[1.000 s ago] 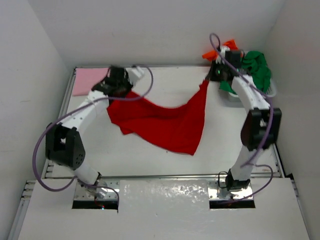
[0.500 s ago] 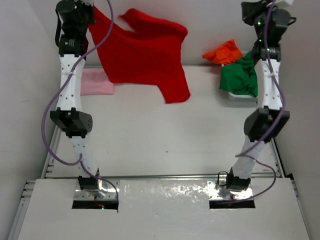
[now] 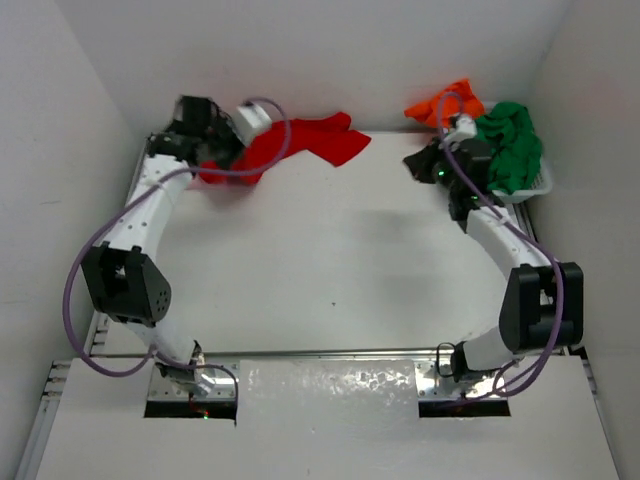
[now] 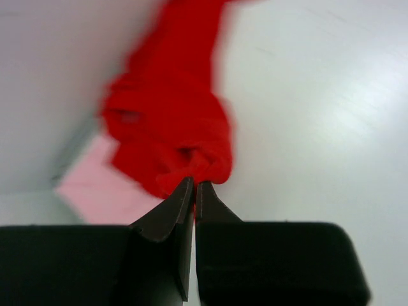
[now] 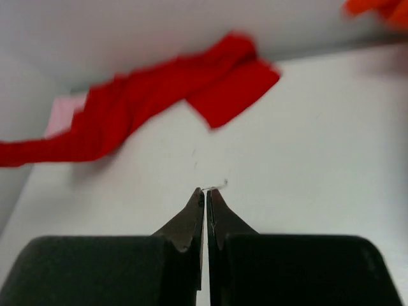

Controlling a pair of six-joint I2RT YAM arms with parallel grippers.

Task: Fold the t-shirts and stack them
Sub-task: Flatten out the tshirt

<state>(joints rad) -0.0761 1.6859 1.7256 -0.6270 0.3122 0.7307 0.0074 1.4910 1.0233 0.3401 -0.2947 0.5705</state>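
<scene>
Red shirt (image 3: 318, 138) down frm air, bunched far-left on table (image 3: 330, 260).

A white basket (image 3: 538, 184) is sitting at the upper right, on the white table (image 3: 330, 260). White walls (image 3: 300, 60) are standing around it.

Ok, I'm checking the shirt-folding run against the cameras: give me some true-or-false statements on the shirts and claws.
The red t-shirt lies spread flat mid-table. False: it is bunched along the back edge, left side.
The right claw is shut and empty. True.
The green t-shirt sits in the white basket. True.
The left claw holds the orange t-shirt. False: it pinches the red t-shirt; the orange t-shirt lies far right by the green t-shirt.
</scene>
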